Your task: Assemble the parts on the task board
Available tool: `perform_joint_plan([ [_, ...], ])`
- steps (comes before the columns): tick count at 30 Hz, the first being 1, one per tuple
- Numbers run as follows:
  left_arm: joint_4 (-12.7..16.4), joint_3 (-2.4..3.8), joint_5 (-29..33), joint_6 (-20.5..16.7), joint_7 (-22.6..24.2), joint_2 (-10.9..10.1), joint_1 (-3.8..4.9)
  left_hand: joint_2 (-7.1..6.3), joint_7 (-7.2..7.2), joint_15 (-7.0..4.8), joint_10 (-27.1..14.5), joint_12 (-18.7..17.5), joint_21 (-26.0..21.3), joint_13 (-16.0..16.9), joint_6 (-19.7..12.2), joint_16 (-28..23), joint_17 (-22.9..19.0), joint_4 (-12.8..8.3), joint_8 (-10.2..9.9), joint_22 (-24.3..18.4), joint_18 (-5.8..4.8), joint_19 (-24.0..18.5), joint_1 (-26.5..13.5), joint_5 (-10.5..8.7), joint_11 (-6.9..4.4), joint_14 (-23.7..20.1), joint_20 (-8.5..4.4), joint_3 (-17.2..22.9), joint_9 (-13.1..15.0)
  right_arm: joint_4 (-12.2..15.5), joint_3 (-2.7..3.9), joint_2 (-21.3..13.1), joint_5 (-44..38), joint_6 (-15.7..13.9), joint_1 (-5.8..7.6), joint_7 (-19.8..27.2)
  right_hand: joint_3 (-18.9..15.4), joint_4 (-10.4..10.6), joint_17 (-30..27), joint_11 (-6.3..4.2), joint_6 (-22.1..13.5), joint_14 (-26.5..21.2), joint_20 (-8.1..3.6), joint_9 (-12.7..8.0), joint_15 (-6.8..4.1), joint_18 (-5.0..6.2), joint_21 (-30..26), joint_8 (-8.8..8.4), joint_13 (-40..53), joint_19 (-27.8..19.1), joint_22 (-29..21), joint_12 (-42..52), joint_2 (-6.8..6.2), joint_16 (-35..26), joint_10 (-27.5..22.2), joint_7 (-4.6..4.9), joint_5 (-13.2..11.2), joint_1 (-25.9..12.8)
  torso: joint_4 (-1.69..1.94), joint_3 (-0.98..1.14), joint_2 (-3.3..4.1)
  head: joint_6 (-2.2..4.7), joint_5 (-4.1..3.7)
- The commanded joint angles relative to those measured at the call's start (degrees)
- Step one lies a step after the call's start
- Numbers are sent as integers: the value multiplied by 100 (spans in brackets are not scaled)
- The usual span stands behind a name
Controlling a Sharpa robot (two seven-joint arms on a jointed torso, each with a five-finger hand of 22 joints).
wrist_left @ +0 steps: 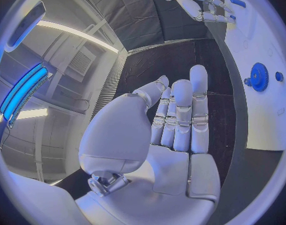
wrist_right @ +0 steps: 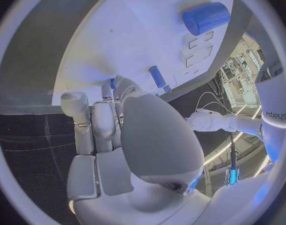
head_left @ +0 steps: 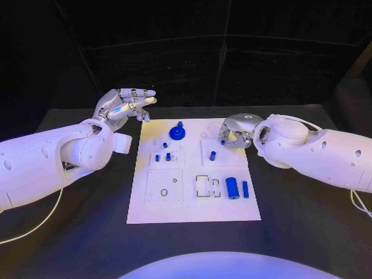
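looking down, i see the white task board [head_left: 153, 209] mid-table, with a blue cylinder [head_left: 232, 188] lying nearest me. farther on, my right hand [head_left: 239, 132] hovers part open above a small blue part [head_left: 223, 142] on the board's far right. beyond, my left hand [head_left: 125, 105] hovers empty, fingers straight, near a blue gear [head_left: 178, 133].

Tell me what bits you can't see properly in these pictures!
- Right robot hand: in the head view its fingertips curl down over the task board, so whether they pinch the small blue part is unclear; in its wrist view the palm hides them.
- Small pegs: too small in the head view to tell shape.
- Blue gear: squashed at the left wrist view's rim.
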Motion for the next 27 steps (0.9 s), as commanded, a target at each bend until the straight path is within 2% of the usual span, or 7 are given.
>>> perform_joint_plan([
  [1,16,3,67,104,93,1,5,16,44,-2,-44,23,-33,-10,4,-47,-25,17,39,-11,69,-31,-40,16,18,-63,1,11,-6,-32,3,29,-50,116,-1,29,91,-4,10,7,74,104,18,8,19,74,35,-30,-18,16,24,-38,-38,34,55,0,-56,-53,1,-3,-2,-5,-21],
  [11,31,3,68,120,86,-15,5,16,46,-1,-48,26,-41,-10,1,-62,-48,19,39,-16,69,-36,-44,16,20,-75,3,8,-7,-110,3,106,-53,181,-50,0,458,-106,32,-52,278,119,-12,23,-20,61,107,-8,-18,66,121,-11,-47,78,265,-47,-126,-207,1,-3,2,-20,-11],
  [16,34,3,68,127,76,-26,5,16,47,1,-51,28,-48,-11,0,-69,-59,21,38,-20,69,-39,-47,16,21,-82,4,5,-8,-123,3,125,-130,155,-58,-100,689,-240,22,-115,455,132,-56,41,-70,39,194,36,-3,137,255,45,30,95,453,-101,-397,-228,-3,-1,-2,-37,-17],
  [23,33,3,68,131,68,-28,5,14,48,1,-53,30,-52,-11,-2,-71,-62,22,38,-23,68,-42,-50,15,22,-86,5,2,-8,-130,3,161,-293,30,-65,-263,909,-394,35,-156,576,145,-91,49,-105,22,262,49,5,185,352,71,78,127,576,-135,-556,-284,-4,1,-1,-49,-26],
  [25,27,3,68,121,76,-28,5,18,51,6,-57,37,-66,-11,-3,-77,-71,39,40,-33,67,-47,-74,15,25,-94,8,-11,-9,-124,3,167,-338,-22,-66,-316,966,-425,32,-160,595,146,-96,48,-109,18,275,45,5,193,371,69,87,132,593,-139,-595,-322,-4,-1,-3,-45,3],
  [27,18,3,68,116,79,-31,5,21,51,9,-60,45,-78,-11,-4,-79,-78,58,42,-41,67,-50,-100,15,27,-97,12,-28,-10,-110,4,167,-372,-78,-67,-350,1011,-448,33,-165,609,148,-100,47,-111,16,284,41,5,198,381,66,91,138,606,-142,-622,-362,-13,2,-4,-46,2],
])
